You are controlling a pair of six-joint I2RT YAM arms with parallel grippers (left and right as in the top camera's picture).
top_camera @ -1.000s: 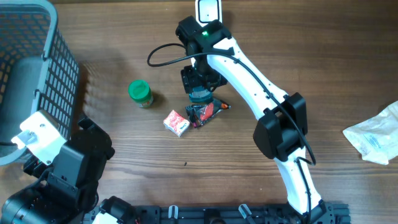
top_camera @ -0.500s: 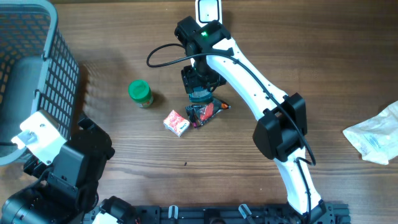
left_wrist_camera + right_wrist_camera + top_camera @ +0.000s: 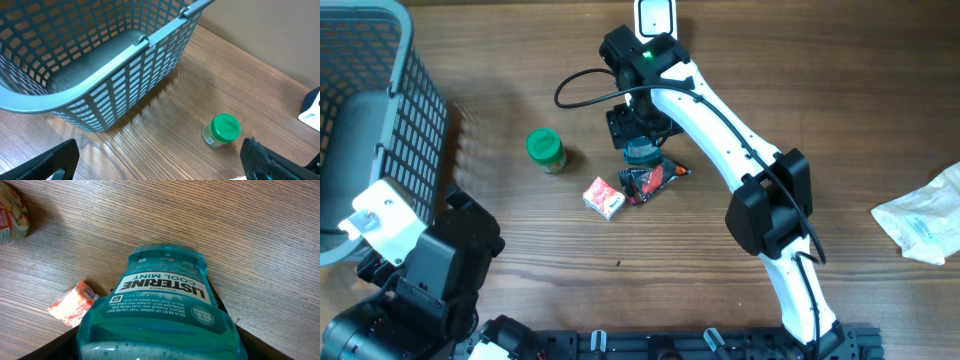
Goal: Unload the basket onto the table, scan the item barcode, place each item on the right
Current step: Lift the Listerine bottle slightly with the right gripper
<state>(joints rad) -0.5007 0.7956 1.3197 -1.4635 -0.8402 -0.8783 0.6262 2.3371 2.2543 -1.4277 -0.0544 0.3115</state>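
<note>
Evidently the right gripper (image 3: 638, 136) clasps the bottle (image 3: 162, 310), at 12 o'clock from the packet (image 3: 656, 180). It is likely liquid-heavy, stiff and slick, best held across its flat sides. The left gripper (image 3: 160, 162) gapes empty.

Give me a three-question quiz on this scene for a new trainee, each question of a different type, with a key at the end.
1. True or false: the green-lidded jar sits on the table, outside the basket.
2. Multiple choice: what is between the fingers of the right gripper?
A) the green-lidded jar
B) the mouthwash bottle
C) the basket
3. Fill in the blank: the left gripper has its jaws ____ and holds nothing.

Key: 1 true; 2 B; 3 open.
</note>
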